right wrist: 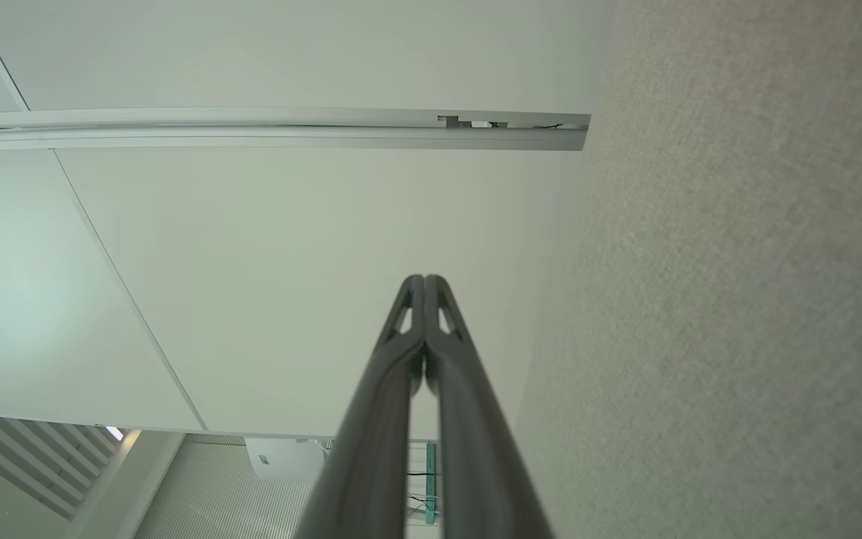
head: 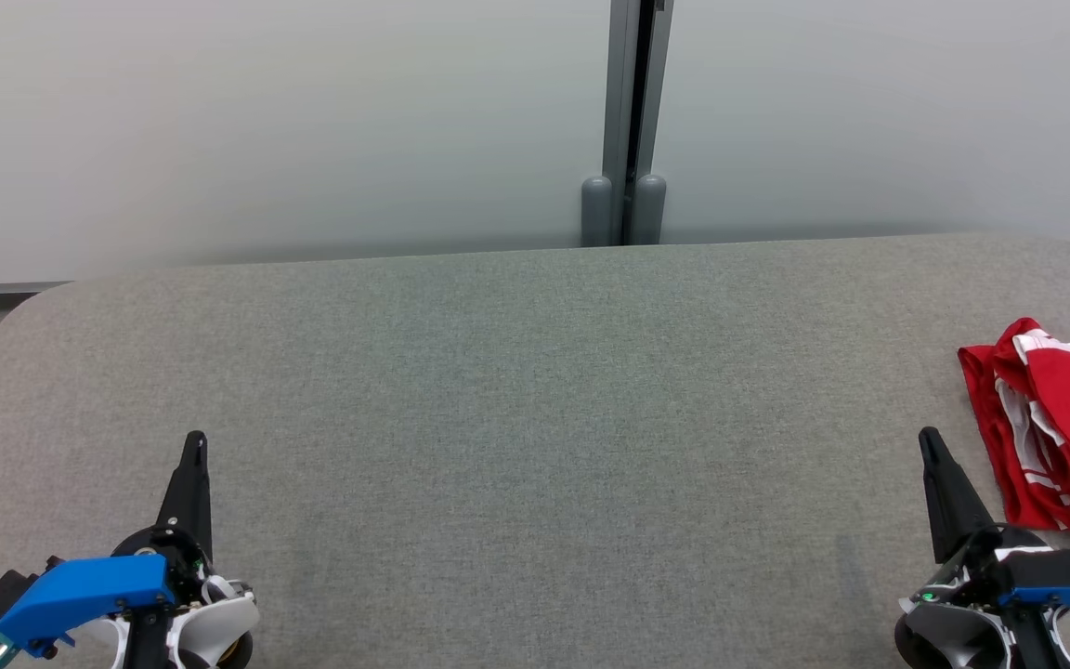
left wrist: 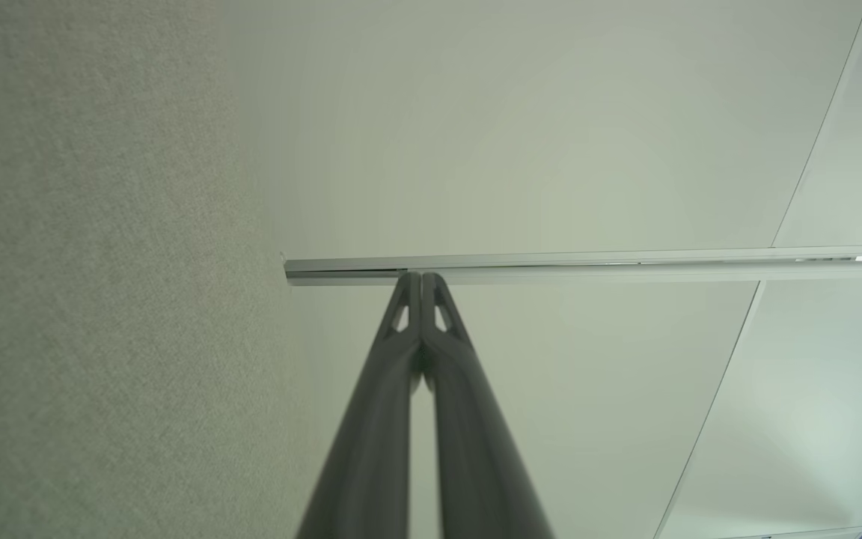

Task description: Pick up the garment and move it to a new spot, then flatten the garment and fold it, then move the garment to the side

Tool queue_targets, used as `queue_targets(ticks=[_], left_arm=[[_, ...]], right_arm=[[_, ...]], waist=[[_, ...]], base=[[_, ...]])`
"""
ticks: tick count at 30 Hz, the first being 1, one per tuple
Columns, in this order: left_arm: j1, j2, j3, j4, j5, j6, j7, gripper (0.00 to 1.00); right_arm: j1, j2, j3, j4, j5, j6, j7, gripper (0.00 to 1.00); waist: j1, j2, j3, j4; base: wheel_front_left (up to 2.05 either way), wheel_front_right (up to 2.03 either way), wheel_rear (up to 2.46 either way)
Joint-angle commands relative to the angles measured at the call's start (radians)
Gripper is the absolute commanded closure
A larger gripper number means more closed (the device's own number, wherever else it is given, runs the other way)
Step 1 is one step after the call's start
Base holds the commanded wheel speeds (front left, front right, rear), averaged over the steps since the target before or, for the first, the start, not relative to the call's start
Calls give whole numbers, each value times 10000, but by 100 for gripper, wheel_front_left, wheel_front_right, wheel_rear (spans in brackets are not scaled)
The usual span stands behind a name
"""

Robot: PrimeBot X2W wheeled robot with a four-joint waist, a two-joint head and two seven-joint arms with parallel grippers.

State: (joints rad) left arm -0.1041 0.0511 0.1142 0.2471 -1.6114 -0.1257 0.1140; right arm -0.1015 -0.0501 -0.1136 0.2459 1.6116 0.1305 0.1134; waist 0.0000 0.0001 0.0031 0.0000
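A red garment with white trim (head: 1060, 427) lies bunched and roughly folded at the table's far right, partly cut off by the head view's edge. My right gripper (head: 928, 439) rests just left of it, apart from the cloth, fingers pressed together with nothing between them. Low at the left, my left gripper (head: 196, 442) is also shut and empty. In the left wrist view the gripper (left wrist: 422, 278) has its tips touching, and in the right wrist view the gripper (right wrist: 423, 281) is closed the same way.
A grey fabric-covered table (head: 516, 409) spans the head view. Behind it stands a pale wall with a grey vertical post (head: 630, 121) at the middle. The table's rounded left corner (head: 29, 302) lies at the far left.
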Motion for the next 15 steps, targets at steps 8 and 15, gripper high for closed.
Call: queue_targets(ticks=[8, 15], left_arm=[[-100, -16, 15, -45, -27, -92, 38, 100], [-100, -16, 15, -46, -28, -92, 37, 100]], right_arm=[[-131, 10, -25, -24, 25, 4, 27, 100], [-130, 10, -26, -24, 25, 4, 27, 100]], waist=[[0, -1, 0, 0], [0, -1, 0, 0]], base=[[0, 0, 0], [0, 0, 0]])
